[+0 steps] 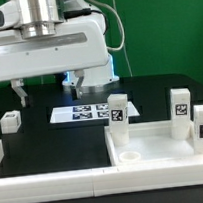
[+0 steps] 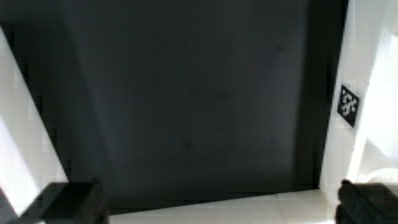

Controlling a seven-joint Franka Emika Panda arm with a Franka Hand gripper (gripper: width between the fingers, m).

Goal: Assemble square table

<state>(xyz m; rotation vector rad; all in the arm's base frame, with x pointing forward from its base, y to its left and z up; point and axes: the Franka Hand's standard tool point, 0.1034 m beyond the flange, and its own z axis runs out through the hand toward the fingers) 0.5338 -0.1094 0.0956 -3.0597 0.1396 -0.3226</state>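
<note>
We note a black table (image 1: 38,146) as the work surface. On it, toward the back, the marker board (image 1: 91,113) lies flat, a thin white strip with printed tags. Near the exterior view's left edge a small white block (image 1: 10,121) rests on the table, apart from the board. At the front right the square table top (image 1: 144,146) sits on the surface with its raised rim up. A long white bar (image 1: 57,179) runs along the front edge. In the wrist view we see mostly bare black table (image 2: 178,110).
</note>
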